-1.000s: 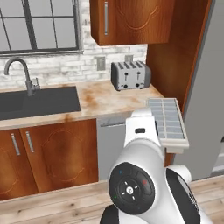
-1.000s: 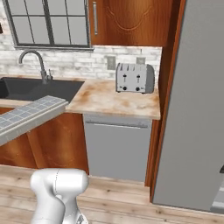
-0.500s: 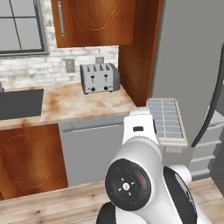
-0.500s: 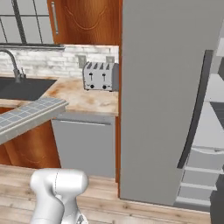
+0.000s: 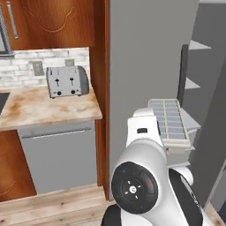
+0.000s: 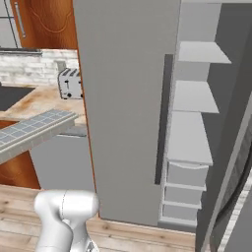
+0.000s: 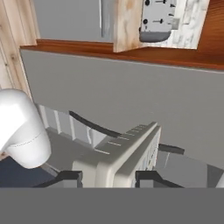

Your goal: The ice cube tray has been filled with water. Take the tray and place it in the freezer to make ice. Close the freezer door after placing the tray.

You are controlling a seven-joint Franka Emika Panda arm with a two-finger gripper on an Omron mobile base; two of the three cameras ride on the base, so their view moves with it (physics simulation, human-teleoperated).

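Gripper (image 7: pixel 108 177) clamped on the ice cube tray (image 5: pixel 171 121), centre right of the left base view. A closed grey door (image 5: pixel 145 70) stands ahead; freezer (image 6: pixel 194 128) shelves open at right. Toaster (image 5: pixel 66 81) on the counter (image 5: pixel 39 108), upper left.

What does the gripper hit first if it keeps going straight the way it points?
Likely the closed grey fridge door. In the hand view the gripper, shut on the ice cube tray, faces that flat door, so the tray's far end would touch first. Depth is unclear.
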